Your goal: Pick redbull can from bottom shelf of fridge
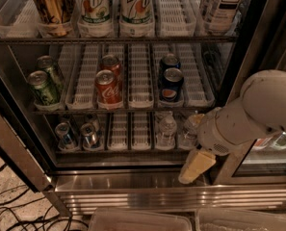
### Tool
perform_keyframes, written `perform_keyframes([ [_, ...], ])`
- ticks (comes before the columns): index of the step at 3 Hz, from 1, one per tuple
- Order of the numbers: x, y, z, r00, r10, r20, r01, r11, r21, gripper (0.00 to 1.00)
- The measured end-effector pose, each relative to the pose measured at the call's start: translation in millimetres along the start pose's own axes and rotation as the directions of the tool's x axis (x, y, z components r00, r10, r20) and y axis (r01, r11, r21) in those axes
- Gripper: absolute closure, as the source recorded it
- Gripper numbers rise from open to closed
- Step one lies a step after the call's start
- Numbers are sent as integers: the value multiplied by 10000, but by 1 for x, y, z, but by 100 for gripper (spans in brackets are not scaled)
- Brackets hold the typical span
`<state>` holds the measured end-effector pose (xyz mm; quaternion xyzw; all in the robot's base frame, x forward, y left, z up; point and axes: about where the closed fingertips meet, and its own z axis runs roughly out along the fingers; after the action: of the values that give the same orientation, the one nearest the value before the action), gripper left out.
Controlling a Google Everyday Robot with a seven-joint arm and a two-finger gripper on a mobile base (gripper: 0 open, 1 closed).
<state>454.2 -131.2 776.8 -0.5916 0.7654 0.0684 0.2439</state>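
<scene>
We see the fridge (157,189) with its door open, and its bottom shelf (133,134) lined with white slotted trays. A redbull can (65,134) stands upright in the far-left lane of that shelf. A second redbull can (89,134) stands just beside it in the next lane to the right, with more cans dimly visible behind them. The middle lanes of the shelf hold nothing at the front. Two clear water bottles (167,129) stand in the lanes at the right end.

The gripper (196,165) hangs low on the right, in front of the fridge's steel sill and just below the right end of the bottom shelf. It points down and to the left from the thick white arm (258,109). We cannot tell whether its jaws are spread or pressed together; only one cream-coloured block shows. It holds nothing that we can see. Both redbull cans lie well apart from it, off to its left and a little higher, with the bare lanes and the water bottles between.

On the middle shelf we see two green cans (42,86) at left, two red Coca-Cola cans (108,86) in the next lanes and two dark-blue Pepsi cans (171,83) to the right. The top shelf carries a gold can (50,6), two 7UP bottles (95,6) and a tea bottle (224,4). Dark cables (7,211) trail over the floor at lower left.
</scene>
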Motion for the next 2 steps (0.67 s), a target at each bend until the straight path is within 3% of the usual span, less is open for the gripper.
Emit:
perform_keyframes([
  [1,-18,-4,0,9851,95,1718,-73,9999,-134,0],
  [2,-34,6,8,9120,386,4084,-214,9987,-466,0],
])
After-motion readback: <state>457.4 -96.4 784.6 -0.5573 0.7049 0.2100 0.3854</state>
